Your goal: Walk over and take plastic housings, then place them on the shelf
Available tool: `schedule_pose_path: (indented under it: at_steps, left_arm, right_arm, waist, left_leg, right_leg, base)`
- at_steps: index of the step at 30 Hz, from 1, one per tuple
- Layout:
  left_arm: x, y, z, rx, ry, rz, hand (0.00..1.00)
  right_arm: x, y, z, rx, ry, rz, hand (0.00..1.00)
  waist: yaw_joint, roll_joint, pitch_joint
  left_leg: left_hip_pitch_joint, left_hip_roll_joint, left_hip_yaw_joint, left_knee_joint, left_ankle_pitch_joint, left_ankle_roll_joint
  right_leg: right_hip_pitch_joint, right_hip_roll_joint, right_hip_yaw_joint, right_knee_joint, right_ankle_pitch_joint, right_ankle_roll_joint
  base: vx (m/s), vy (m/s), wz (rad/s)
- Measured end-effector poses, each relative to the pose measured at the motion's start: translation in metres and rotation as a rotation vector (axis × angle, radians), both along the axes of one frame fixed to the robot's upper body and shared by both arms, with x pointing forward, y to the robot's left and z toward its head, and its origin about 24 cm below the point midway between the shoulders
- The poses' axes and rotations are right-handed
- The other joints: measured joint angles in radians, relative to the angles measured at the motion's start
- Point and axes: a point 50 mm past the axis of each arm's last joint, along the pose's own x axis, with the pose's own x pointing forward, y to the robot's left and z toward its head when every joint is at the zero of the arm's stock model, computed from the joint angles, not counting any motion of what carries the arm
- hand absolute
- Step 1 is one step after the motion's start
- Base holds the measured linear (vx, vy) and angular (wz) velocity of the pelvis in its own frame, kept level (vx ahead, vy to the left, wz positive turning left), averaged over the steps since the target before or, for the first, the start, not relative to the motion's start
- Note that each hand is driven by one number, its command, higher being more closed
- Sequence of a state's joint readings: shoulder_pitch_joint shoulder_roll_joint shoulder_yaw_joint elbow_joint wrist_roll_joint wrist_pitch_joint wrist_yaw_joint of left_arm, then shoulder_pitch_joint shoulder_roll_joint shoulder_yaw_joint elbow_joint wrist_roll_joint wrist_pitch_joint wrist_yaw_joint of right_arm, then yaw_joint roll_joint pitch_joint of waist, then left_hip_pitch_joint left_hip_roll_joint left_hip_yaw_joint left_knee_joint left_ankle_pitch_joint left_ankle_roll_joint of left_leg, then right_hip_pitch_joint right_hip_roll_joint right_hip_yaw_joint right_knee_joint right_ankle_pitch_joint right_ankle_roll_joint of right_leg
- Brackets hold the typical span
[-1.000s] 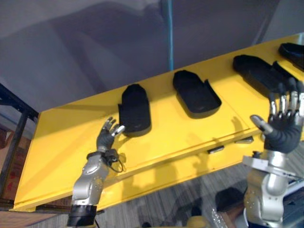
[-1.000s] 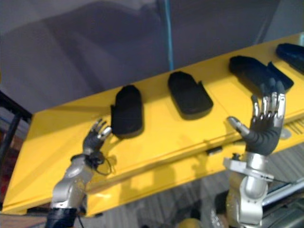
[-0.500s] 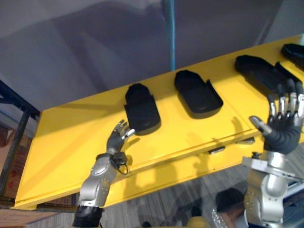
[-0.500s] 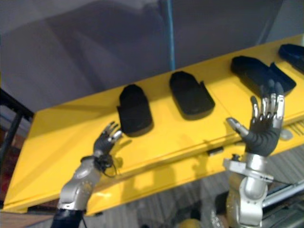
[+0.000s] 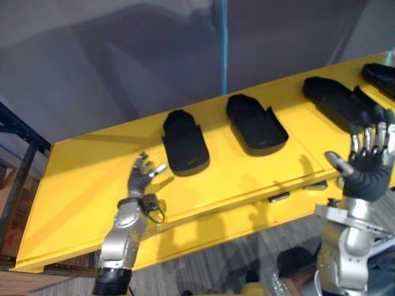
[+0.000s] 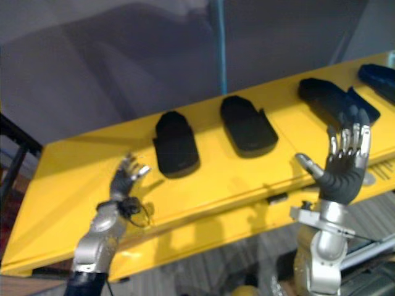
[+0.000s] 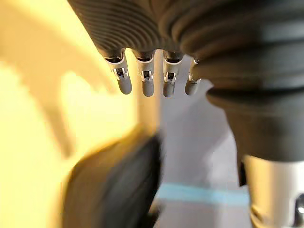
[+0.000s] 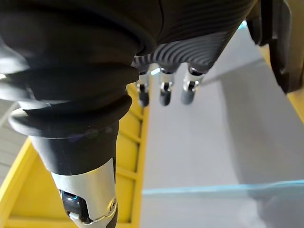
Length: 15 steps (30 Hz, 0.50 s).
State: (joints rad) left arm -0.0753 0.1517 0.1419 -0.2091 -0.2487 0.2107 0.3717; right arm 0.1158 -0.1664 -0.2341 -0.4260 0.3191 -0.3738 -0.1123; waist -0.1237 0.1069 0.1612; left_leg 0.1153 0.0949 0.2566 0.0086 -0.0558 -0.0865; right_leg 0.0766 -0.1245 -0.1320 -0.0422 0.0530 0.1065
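Several black plastic housings lie in a row on a sloping yellow shelf (image 5: 80, 179): one at the left (image 5: 185, 147), one in the middle (image 5: 256, 124), a longer one (image 5: 333, 98) to the right and another at the far right edge (image 5: 379, 71). My left hand (image 5: 143, 176) hovers open over the yellow surface, a short way left of the left housing and not touching it. Its wrist view shows straight fingers (image 7: 145, 80) with that housing (image 7: 114, 190) beyond. My right hand (image 5: 370, 166) is raised open in front of the shelf's right part, holding nothing.
A dark metal frame (image 5: 24, 160) stands at the shelf's left end. A grey wall with a thin blue upright strip (image 5: 222, 43) rises behind. Small metal latches (image 5: 279, 197) sit on the shelf's front edge, with grey floor (image 5: 247, 259) below.
My left hand reached right toward the left housing, then drew back to the left. That housing now sits slightly further right and turned. The right hand has stayed put.
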Motion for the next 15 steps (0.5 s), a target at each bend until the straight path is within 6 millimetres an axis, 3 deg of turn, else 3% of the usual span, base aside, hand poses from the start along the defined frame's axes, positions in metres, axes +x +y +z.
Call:
schedule_pose_path:
  at_steps: [2,4,7,15]
  left_arm:
    - [-0.012,0.025,0.022,0.050,-0.119,0.195,0.00]
    - [-0.020,0.034,0.034,0.057,-0.203,0.276,0.00]
    - [-0.036,0.039,0.058,0.072,-0.360,0.353,0.00]
    - [-0.072,0.039,0.089,0.112,-0.653,0.384,0.00]
  right_arm:
    - [-0.001,0.001,0.000,0.003,-0.005,-0.004,0.00]
    - [-0.001,0.002,0.001,-0.010,-0.011,-0.009,0.00]
    - [-0.005,0.002,0.009,-0.007,-0.056,-0.020,0.00]
    - [-0.007,-0.004,0.016,-0.027,-0.089,-0.086,0.00]
  waist:
    - [0.008,-0.001,-0.001]
    - [0.015,-0.006,-0.004]
    - [0.031,-0.018,-0.014]
    - [0.040,-0.048,-0.052]
  left_leg:
    - [0.004,0.000,-0.004,0.000,0.001,0.000]
    - [0.005,0.000,-0.004,0.000,0.001,0.000]
    - [0.004,-0.001,-0.008,0.000,0.001,0.000]
    - [-0.011,-0.004,-0.048,-0.001,0.002,-0.001]
  right_leg:
    - [0.011,0.000,-0.006,-0.003,0.000,-0.001]
    - [0.013,0.000,-0.007,-0.005,-0.001,-0.001]
    - [0.016,-0.001,-0.011,-0.007,-0.001,-0.001]
    - [0.032,-0.001,-0.053,-0.025,-0.001,-0.001]
  base:
    - [0.00,-0.003,0.11]
    - [0.00,0.000,0.03]
    - [0.00,-0.002,0.03]
    - [0.01,-0.009,0.13]
